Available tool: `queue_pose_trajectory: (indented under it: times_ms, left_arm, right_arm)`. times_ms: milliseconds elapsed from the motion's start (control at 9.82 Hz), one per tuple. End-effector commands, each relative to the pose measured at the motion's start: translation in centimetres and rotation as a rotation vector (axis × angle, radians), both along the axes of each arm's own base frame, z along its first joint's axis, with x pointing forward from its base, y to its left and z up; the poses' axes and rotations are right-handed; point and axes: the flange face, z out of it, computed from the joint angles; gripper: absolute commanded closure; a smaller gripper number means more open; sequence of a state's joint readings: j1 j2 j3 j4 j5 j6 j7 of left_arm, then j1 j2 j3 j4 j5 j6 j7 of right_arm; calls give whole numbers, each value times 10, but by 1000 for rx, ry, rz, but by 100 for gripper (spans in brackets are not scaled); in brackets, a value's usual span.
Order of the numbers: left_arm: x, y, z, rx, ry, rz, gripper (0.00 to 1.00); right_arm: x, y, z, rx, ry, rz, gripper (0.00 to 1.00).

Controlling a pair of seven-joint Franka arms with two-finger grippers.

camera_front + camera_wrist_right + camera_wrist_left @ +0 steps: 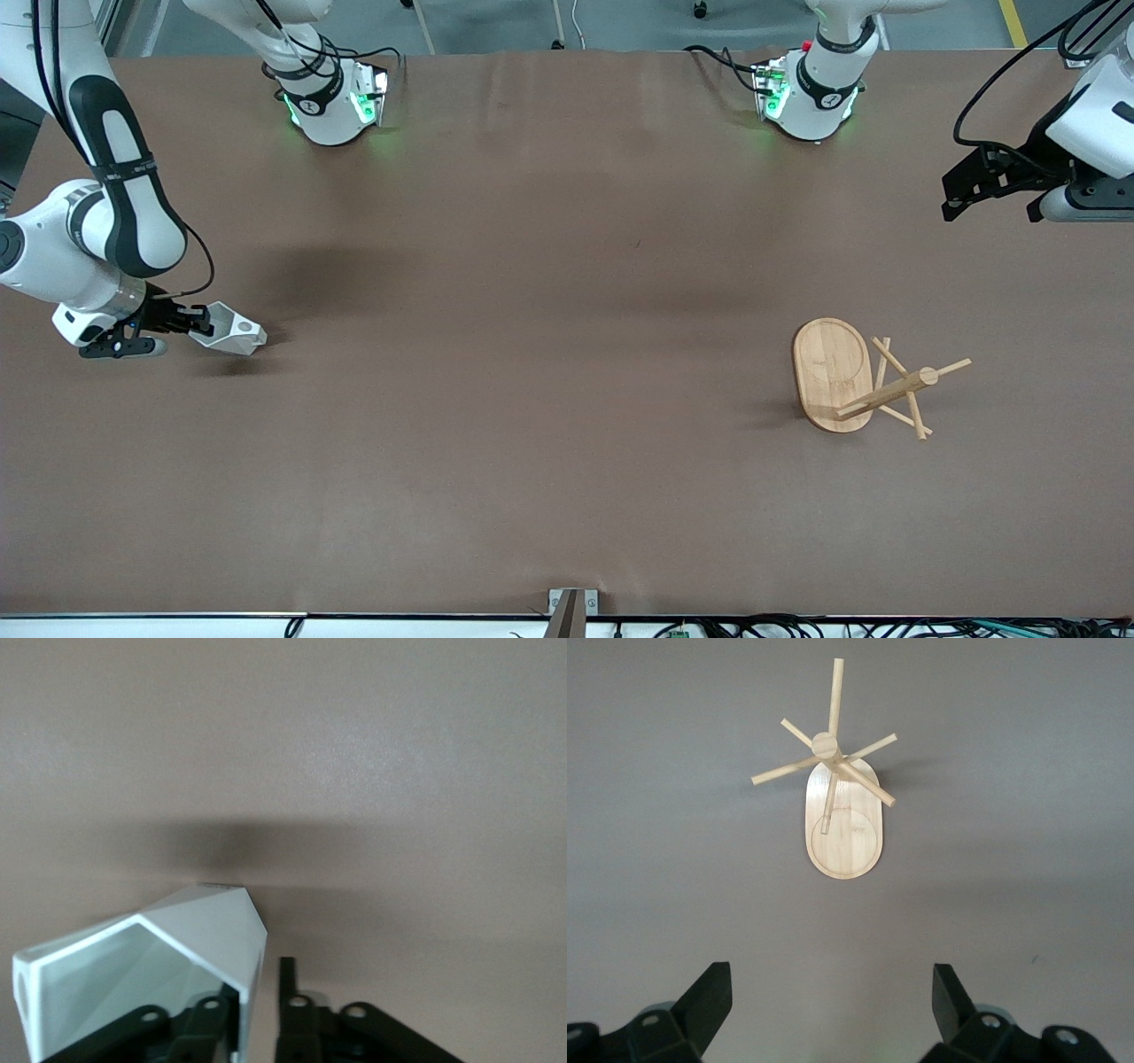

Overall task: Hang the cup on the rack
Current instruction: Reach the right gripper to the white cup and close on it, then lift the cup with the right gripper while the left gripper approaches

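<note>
The white faceted cup (232,330) is at the right arm's end of the table, upright, low over or on the surface; I cannot tell which. My right gripper (197,322) is closing on its wall, one finger inside and one outside. In the right wrist view the cup (151,974) fills the corner by the gripper (259,992). The bamboo rack (833,372) stands upright toward the left arm's end. My left gripper (990,202) is open and empty, high up beside the table's edge. Its wrist view looks down on the rack (843,837) past the gripper (833,1001).
The brown table (549,399) stretches bare between cup and rack. The two arm bases (332,102) (811,93) stand along the edge farthest from the front camera. A small bracket (571,607) sits at the nearest edge.
</note>
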State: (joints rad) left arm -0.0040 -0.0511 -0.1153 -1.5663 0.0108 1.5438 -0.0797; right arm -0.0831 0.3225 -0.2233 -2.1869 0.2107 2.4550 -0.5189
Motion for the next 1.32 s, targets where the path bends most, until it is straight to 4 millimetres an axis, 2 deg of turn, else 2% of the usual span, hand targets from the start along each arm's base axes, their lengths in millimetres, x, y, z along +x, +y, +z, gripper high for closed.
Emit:
queue_pose_trajectory:
  times_ms: [0, 305, 407, 509, 611, 713, 814, 916, 1120, 1222]
  left_arm:
    - [5, 1, -13, -8, 44, -17, 0]
    - [5, 0, -14, -8, 45, -19, 0]
    - [5, 1, -14, -8, 45, -19, 0]
    - [5, -1, -14, -8, 45, -20, 0]
    - [5, -2, -14, -8, 47, -24, 0]
    - [4, -5, -14, -8, 45, -34, 0]
    - [4, -13, -14, -11, 46, -59, 0]
    - [7, -29, -24, -57, 68, -104, 0]
    - [7, -44, -25, -179, 74, -175, 0]
    - [2, -64, -24, -200, 67, -297, 0]
  right_arm:
    - [5, 7, 22, 34, -2, 11, 100]
    - [19, 38, 81, 125, 68, 56, 100]
    - [24, 59, 94, 216, 65, 43, 100]
    - [25, 77, 96, 297, 61, 19, 100]
    - [28, 111, 100, 398, 67, 20, 100]
    - [30, 135, 106, 498, 61, 2, 100]
    - [30, 165, 108, 585, 68, 12, 100]
    - [33, 202, 113, 670, 66, 17, 100]
    - [43, 245, 139, 779, 70, 73, 100]
    - [47, 268, 155, 836, 68, 105, 100]
